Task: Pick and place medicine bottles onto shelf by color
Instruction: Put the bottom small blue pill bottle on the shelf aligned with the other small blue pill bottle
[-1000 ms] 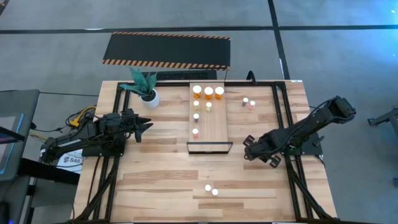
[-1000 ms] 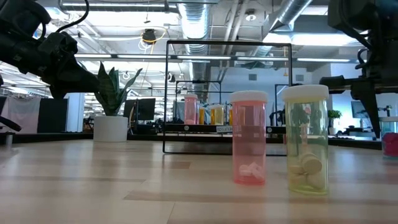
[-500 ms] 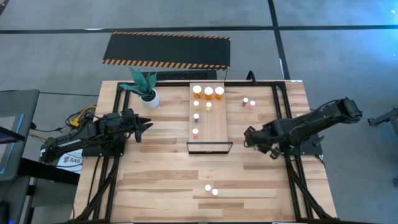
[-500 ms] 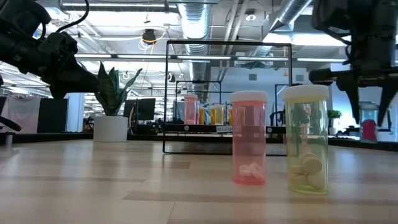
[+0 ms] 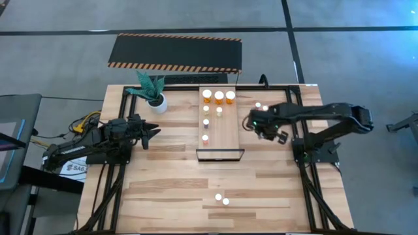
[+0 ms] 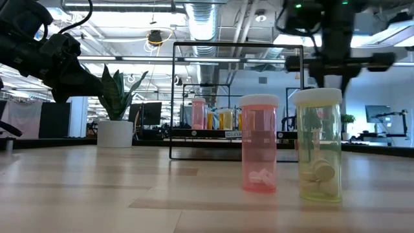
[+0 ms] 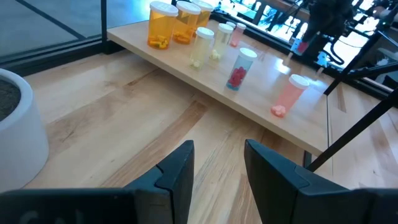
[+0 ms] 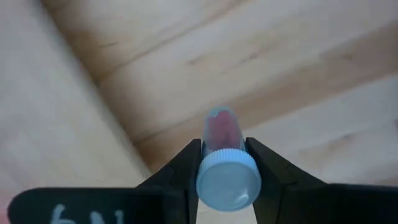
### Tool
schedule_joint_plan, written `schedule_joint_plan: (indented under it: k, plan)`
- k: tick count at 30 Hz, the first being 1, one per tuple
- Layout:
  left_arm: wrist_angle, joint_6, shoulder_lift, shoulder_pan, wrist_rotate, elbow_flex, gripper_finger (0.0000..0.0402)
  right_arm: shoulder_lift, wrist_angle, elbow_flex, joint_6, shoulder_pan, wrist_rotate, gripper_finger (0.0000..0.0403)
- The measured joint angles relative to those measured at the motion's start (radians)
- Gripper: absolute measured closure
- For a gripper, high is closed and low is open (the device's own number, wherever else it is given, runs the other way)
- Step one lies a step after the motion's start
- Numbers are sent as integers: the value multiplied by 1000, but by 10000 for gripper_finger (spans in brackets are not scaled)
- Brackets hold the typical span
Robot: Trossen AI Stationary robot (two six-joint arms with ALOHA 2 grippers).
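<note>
Item 1 — right gripper [image 8: 222, 163]: its dark fingers are clamped on a small clear bottle with red contents and a white cap [image 8: 227, 179], gripped just under the cap. In the overhead view you see this gripper [image 5: 256, 122] in the air just beside the long pale wood shelf with the dark frame at its near end [image 5: 228, 134], on the shelf's right side.

Risk: the hold is high on a narrow, smooth bottle. If you swing fast, the bottle can pivot or slip out and roll across the planks beside the shelf.

Item 2 — shelf contents: 3 large orange bottles [image 5: 219, 97] at the shelf's far end, then smaller bottles in a line toward the frame, including a red-filled one [image 7: 239, 68] and a pink one [image 7: 288, 95].

Risk: come in low over the shelf and the carried bottle or the fingers can knock a standing bottle over. Set it beside the wrong colour and the sorting fails.

Item 3 — 2 loose bottles [image 5: 261, 108] on the table right of the shelf, near the gripper; a careless sweep can topple them.

Item 4 — left gripper [image 7: 217, 165]: fingers apart, holding nothing, waiting left of the shelf.
</note>
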Motion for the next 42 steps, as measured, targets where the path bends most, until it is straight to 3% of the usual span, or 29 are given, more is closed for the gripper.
schedule_joint_plan:
  k: [6,17,42]
  plan:
    - [0,0,0,0,0,0,274,140,-50,167,-226,-82,-16,283]
    - [0,0,0,0,-1,0,274,418,-124,468,-497,-114,-12,284]
    - [0,0,0,0,0,0,274,737,-141,821,-672,-76,-13,284]
